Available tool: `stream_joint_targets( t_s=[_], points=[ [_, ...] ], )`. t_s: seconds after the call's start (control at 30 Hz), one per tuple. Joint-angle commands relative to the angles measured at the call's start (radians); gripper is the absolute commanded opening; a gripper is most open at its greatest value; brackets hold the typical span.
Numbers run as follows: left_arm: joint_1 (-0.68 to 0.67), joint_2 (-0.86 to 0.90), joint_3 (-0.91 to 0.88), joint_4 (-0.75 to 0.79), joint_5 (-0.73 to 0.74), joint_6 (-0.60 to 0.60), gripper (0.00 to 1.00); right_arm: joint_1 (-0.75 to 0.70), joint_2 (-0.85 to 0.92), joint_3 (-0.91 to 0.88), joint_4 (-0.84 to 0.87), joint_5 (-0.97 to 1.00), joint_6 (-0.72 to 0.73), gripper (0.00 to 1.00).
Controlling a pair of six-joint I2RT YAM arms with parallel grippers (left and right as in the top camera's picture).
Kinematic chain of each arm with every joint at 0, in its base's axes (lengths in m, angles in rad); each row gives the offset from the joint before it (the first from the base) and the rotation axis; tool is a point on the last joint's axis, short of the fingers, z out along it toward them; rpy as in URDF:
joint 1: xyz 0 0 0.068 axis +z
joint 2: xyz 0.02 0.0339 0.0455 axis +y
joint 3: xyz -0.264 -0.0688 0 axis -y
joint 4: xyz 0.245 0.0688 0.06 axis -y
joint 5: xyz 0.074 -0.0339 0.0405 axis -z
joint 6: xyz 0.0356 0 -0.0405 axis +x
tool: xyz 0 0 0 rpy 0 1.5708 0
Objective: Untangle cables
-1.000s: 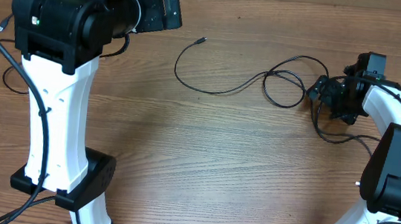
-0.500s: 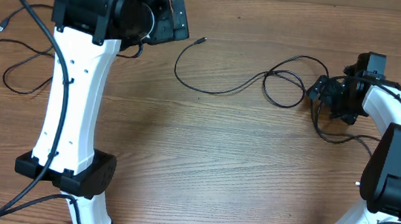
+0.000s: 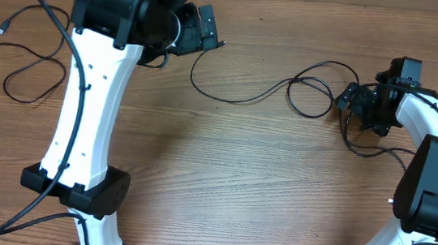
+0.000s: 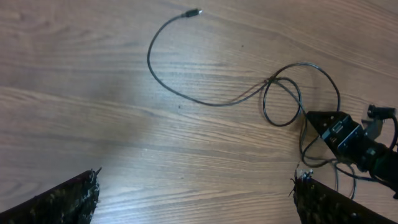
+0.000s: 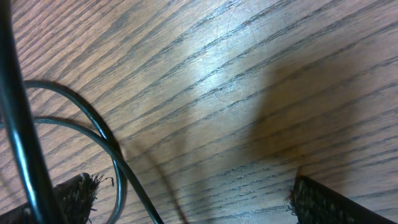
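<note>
- The cables are thin black cords lying on the desk. The middle cable runs in an open arc, crosses itself in one small loop, and ends in a silver-tipped plug.
- The second cable lies in loose bends at far left, well apart.
- Overhead, the left claw covers the plug. The strands at the right claw are too dark to separate.
- Left claw: fingers wide apart, over the plug end, holding nothing.
- Right claw: fingers apart at the loop end, with two strands just beside one finger.

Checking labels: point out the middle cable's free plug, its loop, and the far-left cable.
free plug (image 4: pixel 194 12), left wrist view, tip at the cord's end
loop (image 4: pixel 264 106), left wrist view, left side of the loop
far-left cable (image 3: pixel 0 30), overhead view, its plug end
</note>
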Motion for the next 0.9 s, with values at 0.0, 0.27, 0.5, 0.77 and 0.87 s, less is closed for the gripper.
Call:
stream_joint_targets(
  t_s=[0.0, 0.27, 0.5, 0.77, 0.87],
  points=[
    [-0.007, 0.0, -0.072, 0.025, 0.011, -0.082, 0.99, 0.01, 0.02, -0.025, -0.006, -0.036, 0.004, 1.0],
    [-0.041, 0.0, -0.297, 0.236, 0.089, -0.182, 0.99, 0.01, 0.02, -0.025, -0.006, -0.035, 0.004, 1.0],
    [-0.087, 0.0, -0.429, 0.404, 0.113, -0.182, 0.99, 0.01, 0.02, -0.025, 0.064, -0.084, 0.005, 1.0],
    [-0.093, 0.0, -0.467, 0.39, 0.103, -0.181, 0.99, 0.012, 0.02, -0.025, -0.001, -0.294, 0.005, 1.0],
    [-0.093, 0.0, -0.471, 0.377, 0.1, -0.177, 0.99, 0.011, 0.02, -0.025, 0.0, -0.294, 0.005, 1.0]
  ],
)
